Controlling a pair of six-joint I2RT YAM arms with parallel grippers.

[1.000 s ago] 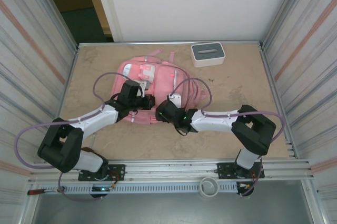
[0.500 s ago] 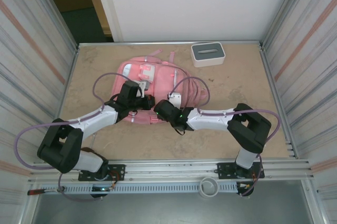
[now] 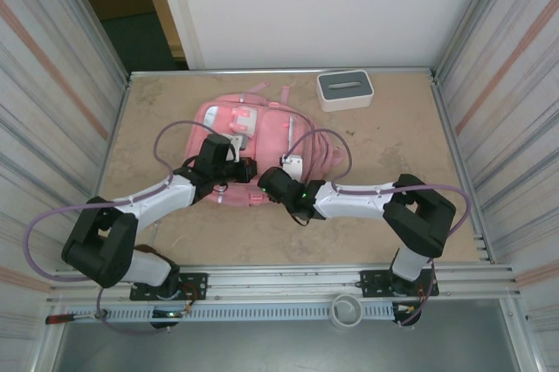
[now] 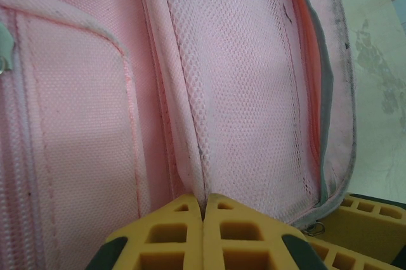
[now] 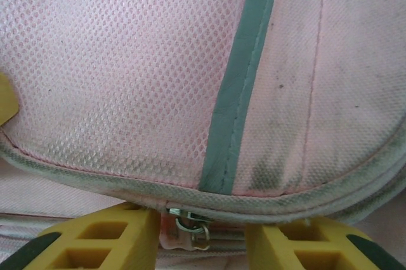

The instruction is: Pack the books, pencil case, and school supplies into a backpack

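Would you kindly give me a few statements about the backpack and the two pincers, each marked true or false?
1. The backpack lies on the table. True.
2. The white box stands on the backpack. False: it stands on the table beyond it, apart.
3. The left pincer is shut on a fold of the backpack's fabric. True.
4. The right pincer is shut tight. False: its jaws stand apart, with a metal zip pull between them.
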